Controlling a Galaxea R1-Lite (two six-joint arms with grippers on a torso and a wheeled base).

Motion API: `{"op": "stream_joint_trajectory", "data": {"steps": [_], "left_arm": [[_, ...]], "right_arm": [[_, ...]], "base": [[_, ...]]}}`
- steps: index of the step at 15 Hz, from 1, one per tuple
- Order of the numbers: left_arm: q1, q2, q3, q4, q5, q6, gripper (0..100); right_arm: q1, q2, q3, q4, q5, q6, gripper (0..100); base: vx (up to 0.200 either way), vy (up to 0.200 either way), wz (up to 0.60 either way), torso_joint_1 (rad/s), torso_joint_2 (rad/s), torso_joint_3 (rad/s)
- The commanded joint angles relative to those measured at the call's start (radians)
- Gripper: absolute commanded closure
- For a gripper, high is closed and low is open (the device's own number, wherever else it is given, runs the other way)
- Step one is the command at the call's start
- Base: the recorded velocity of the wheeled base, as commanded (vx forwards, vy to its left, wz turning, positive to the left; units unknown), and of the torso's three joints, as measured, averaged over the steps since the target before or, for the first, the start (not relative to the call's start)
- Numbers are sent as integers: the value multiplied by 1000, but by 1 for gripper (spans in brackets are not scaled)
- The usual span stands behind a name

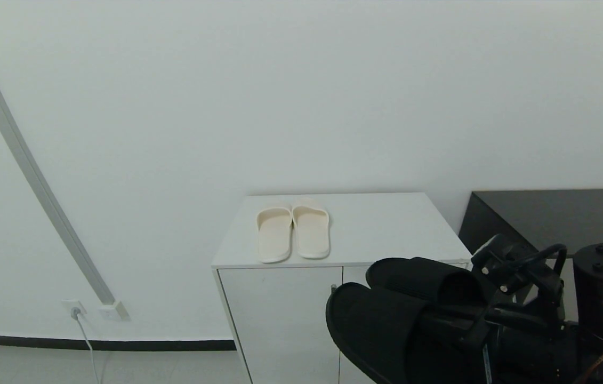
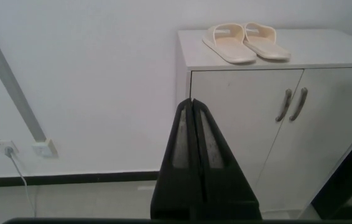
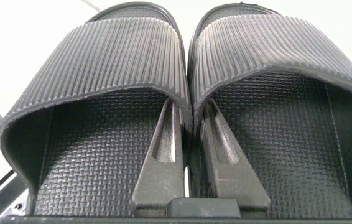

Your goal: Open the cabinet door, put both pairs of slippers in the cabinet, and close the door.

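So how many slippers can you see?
4. Two cream slippers lie side by side on top of the cabinet. Two black slippers are held together by the right gripper, in front of it. Its doors are shut, so more could hide inside.

In the head view, the cabinet is cut off at its base by the lower edge and its right door is largely covered by the black slippers, themselves partly cut off at that edge.

cream slippers, black slippers with ribbed straps and diamond-textured footbeds, white cabinet, black table
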Motion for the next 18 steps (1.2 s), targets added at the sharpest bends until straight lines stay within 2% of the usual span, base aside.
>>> {"op": "stream_joint_trajectory", "data": {"steps": [1,3,4,10,18], "left_arm": [[0,0,0,0,-1,1,100],[0,0,0,0,-1,1,100],[0,2,0,0,-1,0,0],[0,0,0,0,-1,-2,0],[0,0,0,0,-1,-2,0]], "right_arm": [[0,3,6,0,0,-2,100],[2,-3,14,0,0,-3,100],[2,-5,14,0,0,-3,100],[5,-2,18,0,2,-17,100],[6,-2,21,0,5,-28,100]], "base": [[0,0,0,-144,344,188],[0,0,0,-159,356,186],[0,0,0,-163,369,207],[0,0,0,-177,406,224],[0,0,0,-221,541,317]]}}
